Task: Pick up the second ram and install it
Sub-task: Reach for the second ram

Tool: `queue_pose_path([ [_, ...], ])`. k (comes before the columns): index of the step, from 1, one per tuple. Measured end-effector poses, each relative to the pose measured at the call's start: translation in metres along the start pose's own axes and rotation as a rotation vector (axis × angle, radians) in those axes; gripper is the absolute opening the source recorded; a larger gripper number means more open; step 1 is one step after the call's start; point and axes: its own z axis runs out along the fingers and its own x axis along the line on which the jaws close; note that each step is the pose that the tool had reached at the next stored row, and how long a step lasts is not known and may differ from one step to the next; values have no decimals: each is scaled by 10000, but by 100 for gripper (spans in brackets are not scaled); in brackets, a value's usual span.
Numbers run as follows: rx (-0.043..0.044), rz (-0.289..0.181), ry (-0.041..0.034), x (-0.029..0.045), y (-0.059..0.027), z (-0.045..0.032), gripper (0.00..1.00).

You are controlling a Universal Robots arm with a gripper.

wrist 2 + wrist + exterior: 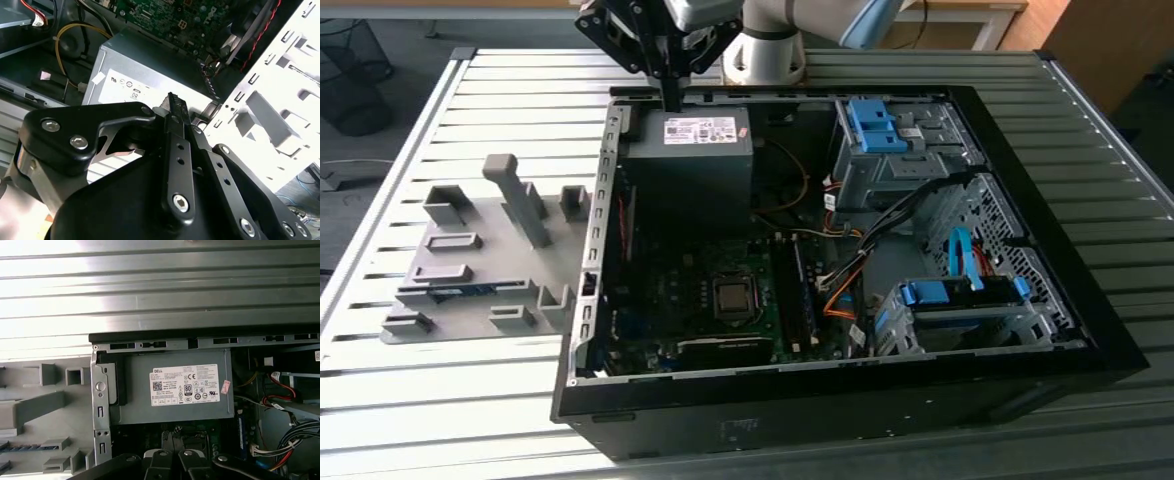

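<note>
Black gripper [674,98] fingers [176,115] are pressed together with nothing between them, poised above the grey power supply [687,150] in the open computer case [854,400]. Well apart from the gripper, the second ram [454,291], a thin blue-green strip, lies flat in the grey holder [420,265] beside the case, on the exterior view's left.

White printed label [185,385] is sitting on the upward face of the power supply [150,412], directly below the gripper [172,462]. It is carrying a logo, a square code, rows of fine print and a strip of certification marks. A small pink sticker [225,386] is sitting just beyond one end of that label; its print is too small to read. A small badge [740,432] is showing on the case [921,400] outer wall, well away from the gripper and illegible.
</note>
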Motion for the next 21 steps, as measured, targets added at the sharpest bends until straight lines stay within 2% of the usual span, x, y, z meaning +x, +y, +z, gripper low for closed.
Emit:
queue_pose_path([
  [21, -1, -1, 0, 158, -12, 3, 11],
])
